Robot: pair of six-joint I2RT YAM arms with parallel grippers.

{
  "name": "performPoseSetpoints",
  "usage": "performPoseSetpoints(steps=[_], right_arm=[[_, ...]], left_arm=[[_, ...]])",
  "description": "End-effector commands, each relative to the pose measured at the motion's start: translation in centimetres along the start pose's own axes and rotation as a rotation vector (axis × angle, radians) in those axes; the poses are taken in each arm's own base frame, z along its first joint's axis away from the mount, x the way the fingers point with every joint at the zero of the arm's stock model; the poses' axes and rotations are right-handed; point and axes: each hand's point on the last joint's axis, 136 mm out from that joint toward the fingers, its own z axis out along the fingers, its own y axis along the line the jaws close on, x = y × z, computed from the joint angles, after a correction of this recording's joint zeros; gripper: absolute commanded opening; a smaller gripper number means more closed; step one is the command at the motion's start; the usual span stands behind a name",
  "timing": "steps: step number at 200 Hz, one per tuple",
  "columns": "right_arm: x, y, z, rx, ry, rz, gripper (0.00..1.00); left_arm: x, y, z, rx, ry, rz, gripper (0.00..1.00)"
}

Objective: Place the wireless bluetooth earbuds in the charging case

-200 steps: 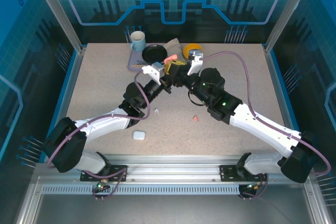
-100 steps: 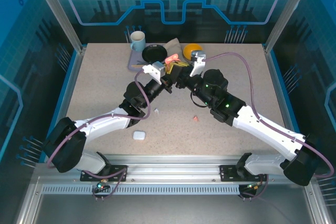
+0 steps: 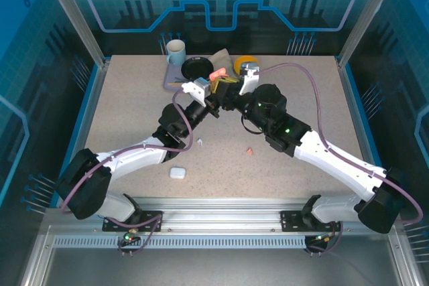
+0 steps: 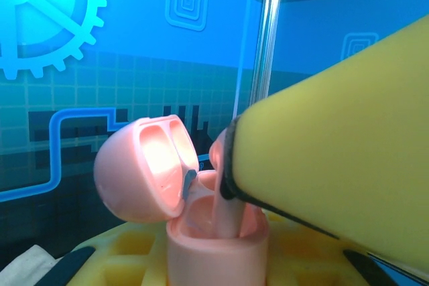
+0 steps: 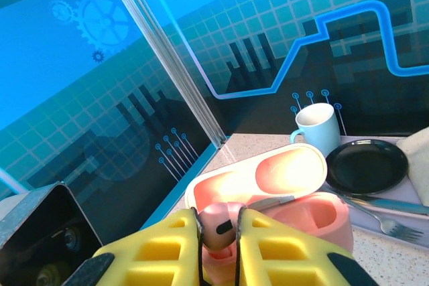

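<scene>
Pink earbud (image 5: 216,221) at the mouth of the open case (image 4: 214,246)

The right claw (image 5: 218,236) pinches the small glossy salmon-pink earbud, and its stem points down into the pink case, whose lid (image 4: 144,169) stands open. The left claw (image 4: 214,262) is pressed on the case, above the table (image 3: 120,112) near its far edge. A white earbud (image 3: 200,142) and a second pink earbud (image 3: 249,152) lie mid-table, apart.

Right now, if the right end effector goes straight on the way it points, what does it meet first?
The open case, just ahead of the right end effector; the earbud it grips seems partly inside it, though depth is unclear.
</scene>
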Motion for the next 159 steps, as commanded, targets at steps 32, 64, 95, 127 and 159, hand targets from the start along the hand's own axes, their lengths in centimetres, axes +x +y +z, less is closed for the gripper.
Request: performPoseSetpoints(steps=[32,64,95,127,159], right_arm=[[1.4,-0.3,1.3,0.024,0.095,0.002,0.24],[0.9,-0.5,1.3,0.034,0.089,0.023,0.30],[0.2,-1.0,1.2,0.054,0.073,0.041,0.33],[-0.5,-1.8,0.8,0.075,0.056,0.061,0.38],[-1.1,-2.5,0.6,0.085,0.040,0.079,0.42]], left_arm=[[-2.5,-1.3,0.5,0.049,-0.069,0.009,0.00],[-2.4,-1.2,0.3,0.041,-0.066,0.004,0.00],[-2.4,-1.0,0.2,0.032,-0.059,0.007,0.00],[-2.4,-1.0,0.1,0.030,-0.057,0.005,0.00],[-2.4,-1.0,0.0,0.031,-0.055,-0.001,0.00]])
